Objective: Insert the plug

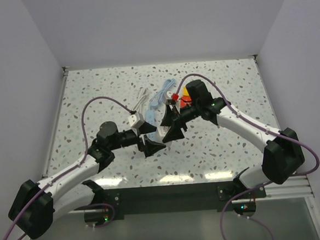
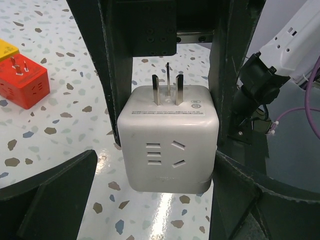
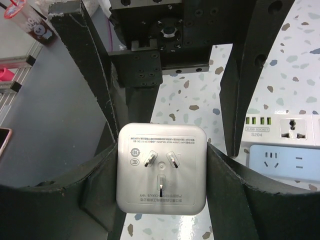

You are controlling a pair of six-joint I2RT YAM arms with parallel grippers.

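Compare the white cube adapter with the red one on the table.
The white cube adapter is clamped in the right gripper; the red adapter sits free on the table. The white cube adapter is plain white, the red adapter orange-red. Both are cube-shaped with metal prongs.

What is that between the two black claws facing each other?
A white cube plug, pinched by the right gripper, faces the open left gripper; both wrist views show it.

my left pincer (image 2: pixel 157 165) stands wide around the white plug cube (image 2: pixel 167 135) clamped in my right pincer (image 3: pixel 162 170), so nothing more fits between them. power strips (image 3: pixel 287 160) and cables (image 1: pixel 161 92) sit just past the tips, an orange adapter (image 2: pixel 22 82) beside them; bare table (image 1: pixel 228 77) lies open farther out on both sides.
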